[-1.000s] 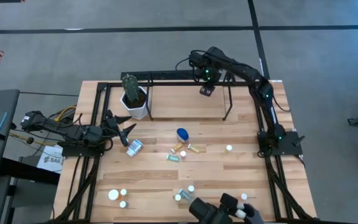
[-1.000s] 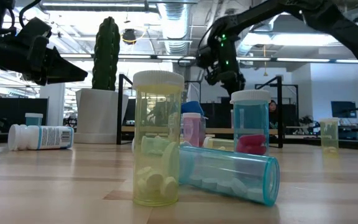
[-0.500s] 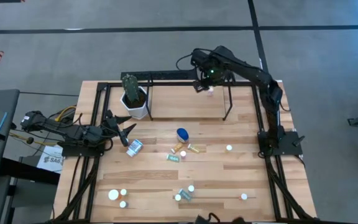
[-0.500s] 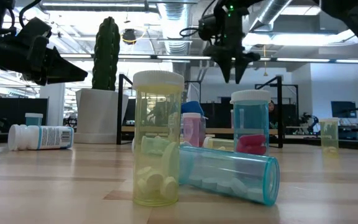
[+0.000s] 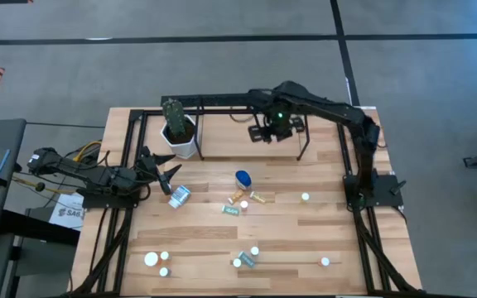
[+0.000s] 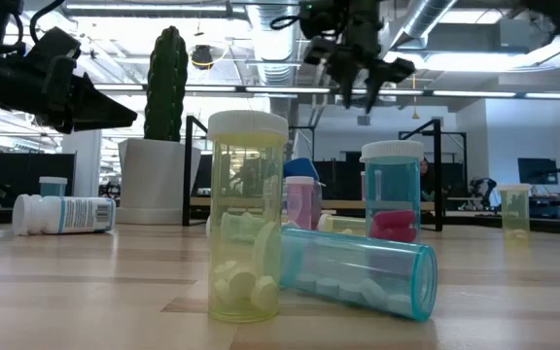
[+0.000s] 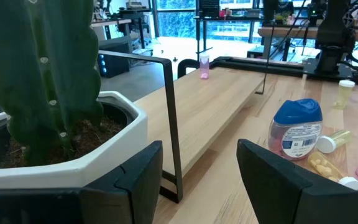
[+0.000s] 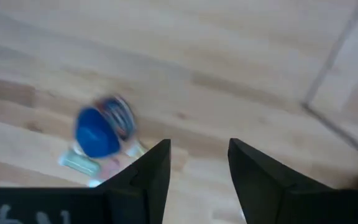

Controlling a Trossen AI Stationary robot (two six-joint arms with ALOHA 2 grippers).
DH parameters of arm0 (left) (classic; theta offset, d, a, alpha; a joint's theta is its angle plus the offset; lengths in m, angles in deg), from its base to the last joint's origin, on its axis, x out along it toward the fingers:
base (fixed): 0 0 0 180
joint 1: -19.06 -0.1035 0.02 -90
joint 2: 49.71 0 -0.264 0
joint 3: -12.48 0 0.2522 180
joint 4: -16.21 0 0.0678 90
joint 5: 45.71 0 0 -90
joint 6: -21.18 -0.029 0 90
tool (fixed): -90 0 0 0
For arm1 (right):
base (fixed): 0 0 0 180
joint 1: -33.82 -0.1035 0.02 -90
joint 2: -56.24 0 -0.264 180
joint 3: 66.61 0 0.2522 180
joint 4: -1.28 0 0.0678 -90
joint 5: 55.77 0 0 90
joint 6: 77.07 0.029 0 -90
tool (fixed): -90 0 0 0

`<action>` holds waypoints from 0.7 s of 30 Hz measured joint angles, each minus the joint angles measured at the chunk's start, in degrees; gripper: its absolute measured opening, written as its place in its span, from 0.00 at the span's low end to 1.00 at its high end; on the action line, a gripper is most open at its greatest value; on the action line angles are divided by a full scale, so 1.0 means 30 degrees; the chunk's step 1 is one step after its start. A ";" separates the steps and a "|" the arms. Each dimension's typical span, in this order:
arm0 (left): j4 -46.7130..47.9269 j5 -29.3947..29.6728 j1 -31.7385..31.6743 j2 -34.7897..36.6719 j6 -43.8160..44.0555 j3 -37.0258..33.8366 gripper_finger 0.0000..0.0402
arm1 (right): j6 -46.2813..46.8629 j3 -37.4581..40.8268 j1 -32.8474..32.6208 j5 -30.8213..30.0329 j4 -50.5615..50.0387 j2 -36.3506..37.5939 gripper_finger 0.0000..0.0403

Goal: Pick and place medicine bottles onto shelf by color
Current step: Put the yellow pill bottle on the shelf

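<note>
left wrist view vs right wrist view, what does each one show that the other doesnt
Only the left wrist view shows the cactus in its white pot, a pink bottle standing on the shelf, and the left claw, open. Only the right wrist view shows the right claw, empty, looking down on the table. Both show the blue bottle.

Matt pale wooden shelf [image 5: 247, 132] with thin black metal rails; clear glossy plastic medicine bottles [image 6: 358, 275].
</note>
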 joint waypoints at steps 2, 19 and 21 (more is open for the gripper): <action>0.0002 -0.0007 -0.0001 -0.0006 0.0000 0.0000 0.49 | 0.1016 0.1823 -0.0387 0.0332 0.0021 0.0876 0.44; 0.0003 0.0000 -0.0004 -0.0002 0.0000 0.0000 0.49 | 0.1681 1.6024 -0.2867 0.3349 0.5844 0.9152 0.44; 0.0005 -0.0007 -0.0002 -0.0006 0.0000 0.0000 0.49 | 0.0899 1.6817 -0.3174 0.2897 0.6256 0.9375 0.45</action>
